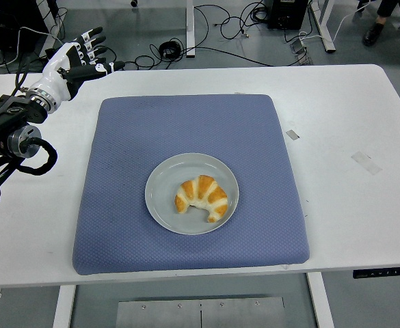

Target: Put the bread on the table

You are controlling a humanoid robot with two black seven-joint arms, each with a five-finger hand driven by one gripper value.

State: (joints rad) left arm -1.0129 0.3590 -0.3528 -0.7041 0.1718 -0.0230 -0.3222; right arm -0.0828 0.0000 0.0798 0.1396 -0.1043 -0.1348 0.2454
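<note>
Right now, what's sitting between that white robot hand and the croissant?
In the head view, nothing stands between the left hand and the croissant: only bare white table, then the blue mat, then the rim of the grey plate holding it.

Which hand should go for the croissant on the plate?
Left, most likely. The left hand is the only one in view, open at the table's far left corner, holding nothing. The croissant sits on the plate mid-mat, with nothing between them. The right arm is out of view.

The bread (201, 198) lies on a grey plate (160, 195) on the blue mat (124, 157); the left hand (76, 60) hovers open far left.
</note>
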